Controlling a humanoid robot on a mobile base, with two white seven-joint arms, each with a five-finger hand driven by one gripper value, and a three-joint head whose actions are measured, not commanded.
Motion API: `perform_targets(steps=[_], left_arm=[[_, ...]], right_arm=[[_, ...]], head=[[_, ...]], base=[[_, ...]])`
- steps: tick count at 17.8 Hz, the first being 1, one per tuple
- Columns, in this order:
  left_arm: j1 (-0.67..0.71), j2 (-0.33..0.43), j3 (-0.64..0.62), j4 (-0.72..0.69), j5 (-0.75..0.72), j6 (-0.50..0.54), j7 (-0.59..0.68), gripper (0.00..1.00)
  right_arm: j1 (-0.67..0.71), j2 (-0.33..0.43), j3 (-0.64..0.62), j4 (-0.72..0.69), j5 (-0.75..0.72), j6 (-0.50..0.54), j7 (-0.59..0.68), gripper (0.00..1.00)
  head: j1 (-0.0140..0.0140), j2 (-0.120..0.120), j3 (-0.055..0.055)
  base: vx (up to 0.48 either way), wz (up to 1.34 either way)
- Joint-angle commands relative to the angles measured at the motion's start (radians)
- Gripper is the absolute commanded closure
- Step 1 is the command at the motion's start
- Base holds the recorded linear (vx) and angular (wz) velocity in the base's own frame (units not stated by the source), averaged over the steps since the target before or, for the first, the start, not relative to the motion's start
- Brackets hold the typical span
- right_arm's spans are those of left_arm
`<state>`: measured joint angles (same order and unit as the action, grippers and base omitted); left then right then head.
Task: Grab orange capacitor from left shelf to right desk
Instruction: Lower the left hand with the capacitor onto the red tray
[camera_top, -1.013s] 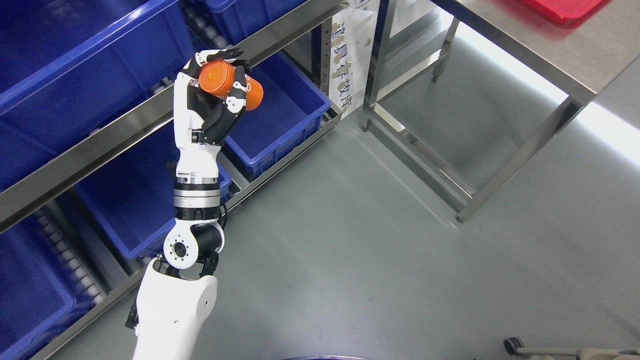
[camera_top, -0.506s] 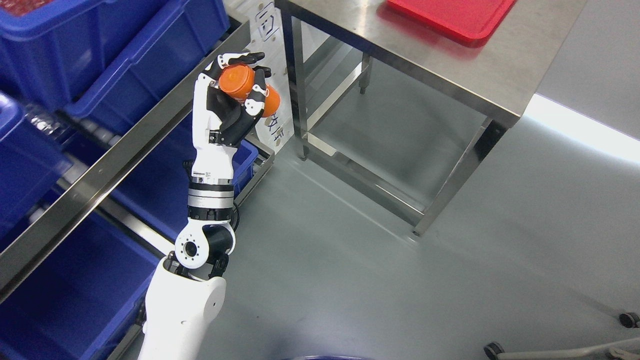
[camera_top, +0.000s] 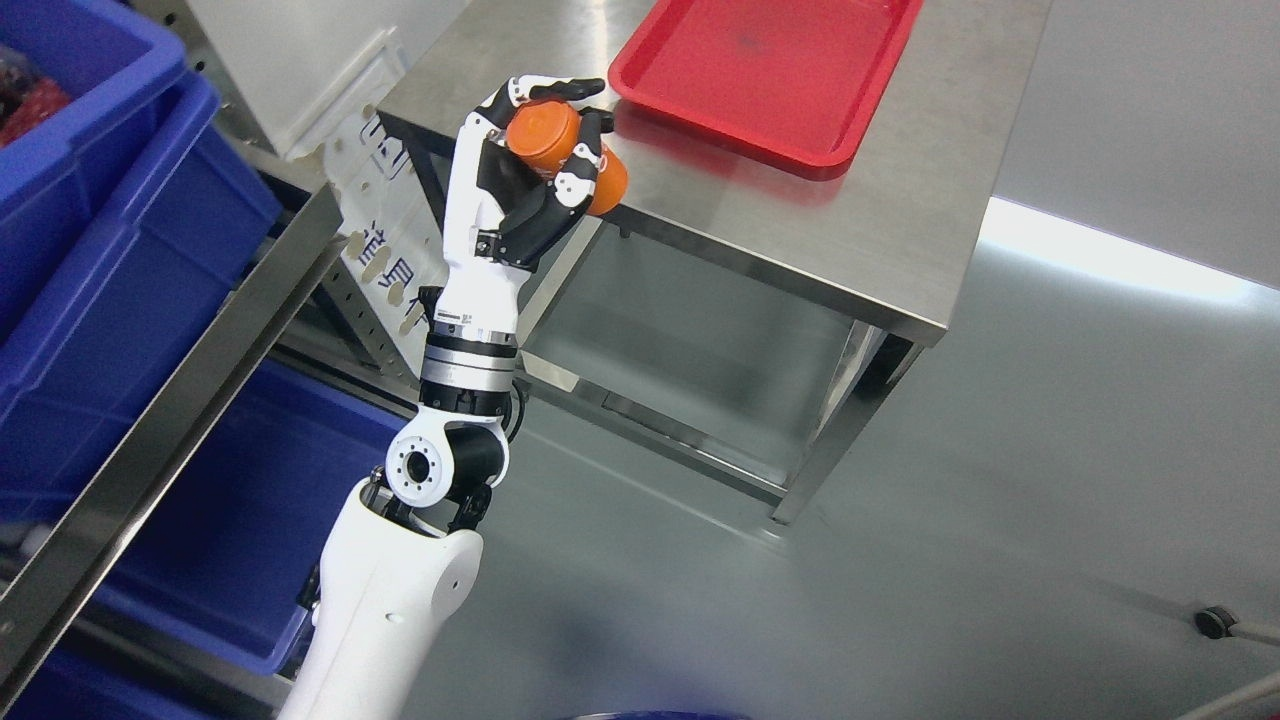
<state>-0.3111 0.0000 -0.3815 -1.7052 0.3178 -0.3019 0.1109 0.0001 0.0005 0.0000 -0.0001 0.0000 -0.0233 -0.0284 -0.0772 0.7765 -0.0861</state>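
Orange capacitor (camera_top: 563, 150) sat clamped in the left hand (camera_top: 520, 180), fingers curled around it, at upper centre of the frame. Over the last second the camera had swung rightward: the blue bins (camera_top: 120, 270) and shelf rail (camera_top: 170, 440) slid to the left edge, while the steel desk (camera_top: 800, 230) and its red tray (camera_top: 770, 70) came further into view. Carrying seemed nearly finished; release onto the desk remained.
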Motion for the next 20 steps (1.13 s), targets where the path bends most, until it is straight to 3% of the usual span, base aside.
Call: perform_targets(steps=[1, 5, 8, 11, 16, 20], left_arm=[[-0.107, 0.017, -0.138, 0.015, 0.043, 0.020, 0.000, 0.97], [-0.219, 0.017, -0.155, 0.015, 0.124, 0.078, 0.000, 0.97], [-0.302, 0.017, -0.197, 0.048, 0.170, 0.183, 0.000, 0.97], [-0.364, 0.017, -0.217, 0.198, 0.161, 0.239, 0.003, 0.97], [-0.465, 0.017, -0.250, 0.490, 0.112, 0.244, -0.002, 0.96], [-0.474, 0.017, -0.246, 0.636, 0.078, 0.238, 0.001, 0.94]], right_arm=[[0.020, -0.018, -0.012, -0.017, 0.003, -0.001, -0.001, 0.00], [0.020, -0.018, -0.012, -0.017, 0.003, 0.000, -0.001, 0.00], [0.020, -0.018, -0.012, -0.017, 0.003, 0.000, -0.001, 0.00], [0.020, -0.018, -0.012, -0.017, 0.003, 0.000, -0.001, 0.00], [0.020, -0.018, -0.012, -0.017, 0.003, 0.000, -0.001, 0.00], [0.020, -0.018, -0.012, -0.017, 0.003, -0.001, -0.001, 0.00]], head=[[0.0000, 0.000, 0.000], [0.0000, 0.000, 0.000], [0.0000, 0.000, 0.000], [0.0000, 0.000, 0.000], [0.0000, 0.000, 0.000], [0.0000, 0.000, 0.000]], base=[[0.304, -0.34], [0.266, -0.28], [0.204, -0.19], [0.158, -0.13], [0.075, -0.07], [0.017, 0.01]])
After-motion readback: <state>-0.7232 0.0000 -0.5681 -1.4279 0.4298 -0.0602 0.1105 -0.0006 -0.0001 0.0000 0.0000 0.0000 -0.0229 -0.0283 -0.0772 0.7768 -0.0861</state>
